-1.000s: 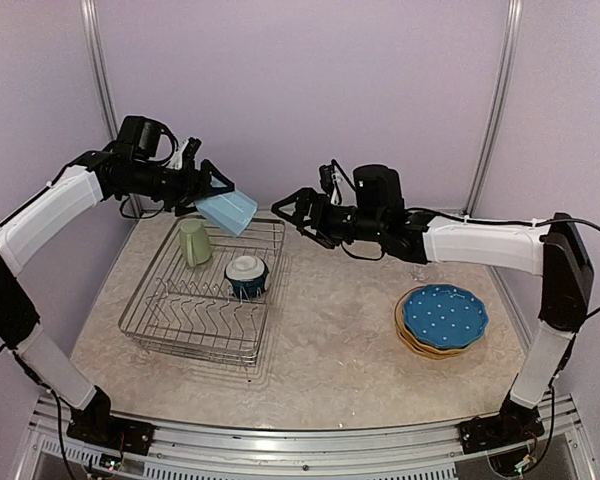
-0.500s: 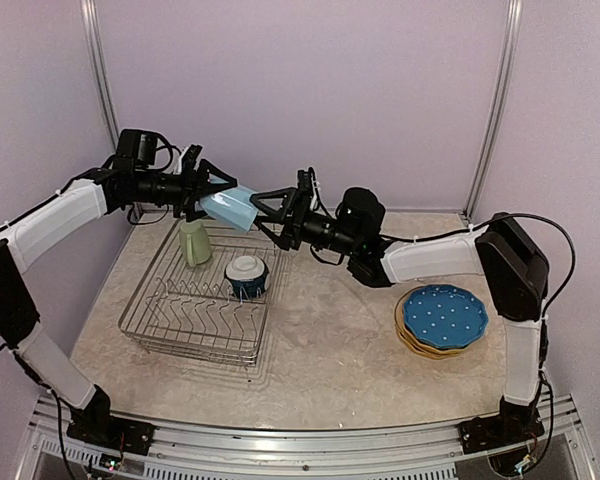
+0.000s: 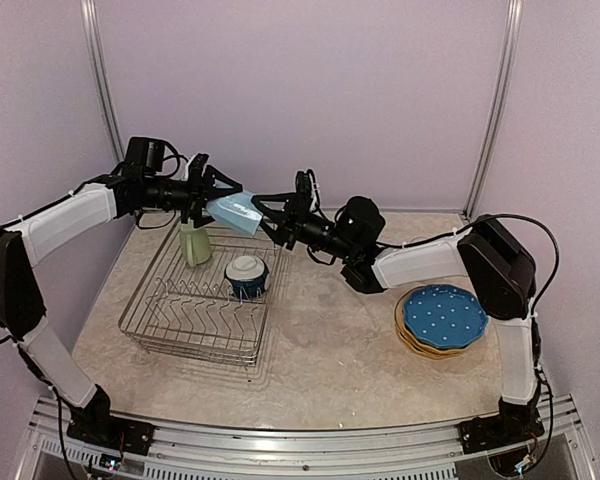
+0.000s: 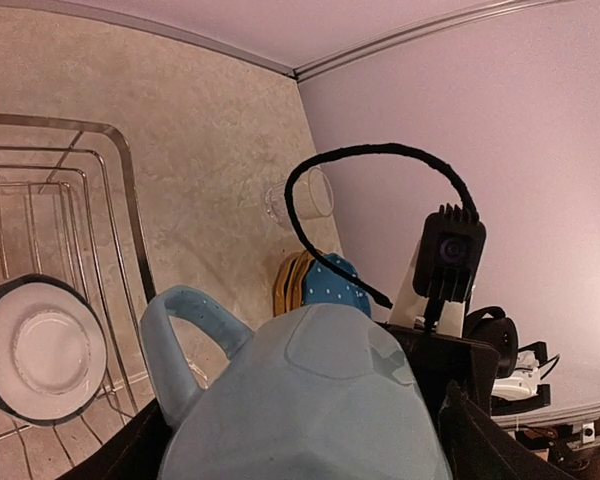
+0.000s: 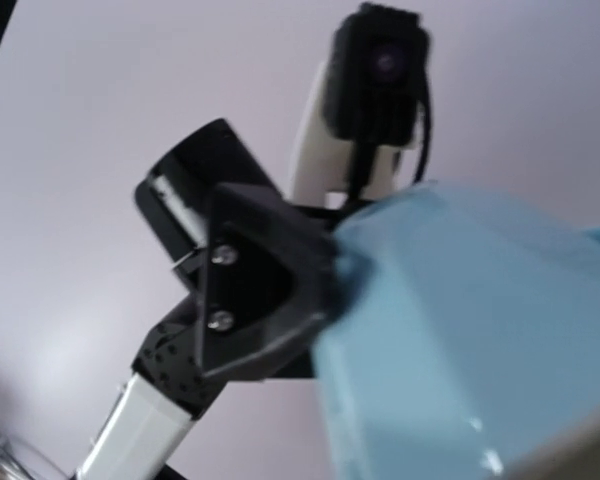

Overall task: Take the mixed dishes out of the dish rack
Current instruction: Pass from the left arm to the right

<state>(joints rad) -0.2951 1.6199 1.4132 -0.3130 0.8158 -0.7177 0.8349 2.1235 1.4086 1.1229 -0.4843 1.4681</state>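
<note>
- Plates [image 3: 442, 318] were done: I saw them stacked on the table [image 3: 330, 360] at the right, well apart from the dish rack [image 3: 195, 310], with the blue dotted one on top.
- The small clear glass [image 4: 302, 195] also sat on the table outside the rack, as the left wrist view showed.
- The light blue mug [image 3: 232, 212] hung in the air over the rack's far edge, clamped in the left gripper [image 3: 212, 203].
- The right gripper [image 3: 263, 214] was at the mug's other end. I could not tell whether its jaws had closed on it. I judged this a handover in progress.
- The light green mug [image 3: 193, 243] and the dark-teal bowl [image 3: 247, 274] sat in the rack, not yet unloaded.
</note>
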